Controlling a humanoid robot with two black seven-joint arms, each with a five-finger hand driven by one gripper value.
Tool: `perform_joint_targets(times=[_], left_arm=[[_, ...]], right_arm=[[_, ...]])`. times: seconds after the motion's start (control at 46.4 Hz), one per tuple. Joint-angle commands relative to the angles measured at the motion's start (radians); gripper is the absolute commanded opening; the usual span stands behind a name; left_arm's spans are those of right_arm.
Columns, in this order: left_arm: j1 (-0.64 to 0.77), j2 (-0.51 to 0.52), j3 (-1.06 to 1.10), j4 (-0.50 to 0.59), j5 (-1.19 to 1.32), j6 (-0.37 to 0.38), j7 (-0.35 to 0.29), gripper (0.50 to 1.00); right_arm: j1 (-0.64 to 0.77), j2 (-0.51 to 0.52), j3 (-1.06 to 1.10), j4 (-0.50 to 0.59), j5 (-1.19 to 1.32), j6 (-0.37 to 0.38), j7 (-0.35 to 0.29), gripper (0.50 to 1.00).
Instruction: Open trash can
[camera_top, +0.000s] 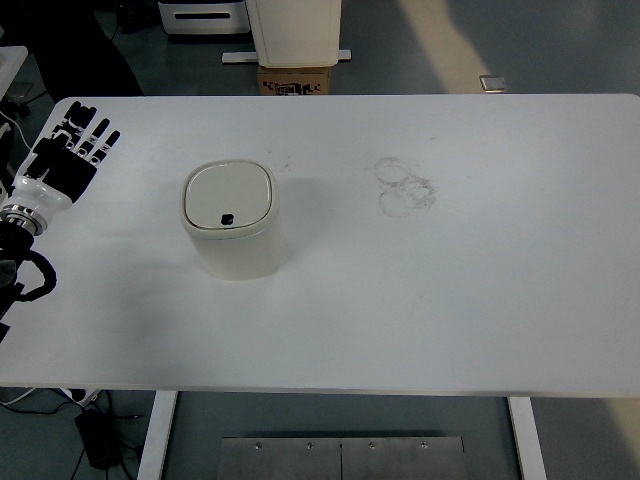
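one trash can (230, 218), right of left hand (70, 150)

The lidded trash can (232, 219) stood closed on the white table (450, 300); the left hand (68, 150) lay flat, fingers spread, well apart.

The trash can (232, 220) stands on the bench (470, 300), left of the middle, its lid (229, 194) down. The left hand (72, 148) lies over the bench's far left corner, well apart from the can, fingers spread. Ring marks (405, 187) sit to the can's right. A box (294, 80) stands on the floor behind the bench.
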Motion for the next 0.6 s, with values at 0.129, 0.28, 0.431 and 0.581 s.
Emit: perform_joint_targets(times=[0.129, 0.28, 0.431, 0.581], left_arm=[[-0.009, -0.003, -0.002, -0.001, -0.004, -0.001, -0.006, 1.0], [-0.014, 0.01, -0.002, -0.001, -0.001, -0.004, -0.005, 1.0], [-0.017, 0.01, 0.0, -0.001, -0.001, -0.001, 0.0, 1.0], [-0.015, -0.004, 0.006, -0.002, 0.002, 0.007, 0.0, 1.0]], right_arm=[[0.0, 0.0, 0.0, 0.0, 0.0, 0.0, 0.0, 0.991], [0.0, 0.0, 0.0, 0.0, 0.0, 0.0, 0.0, 0.991], [0.0, 0.0, 0.0, 0.0, 0.002, 0.0, 0.0, 0.991], [0.0, 0.0, 0.0, 0.0, 0.002, 0.0, 0.0, 0.991]])
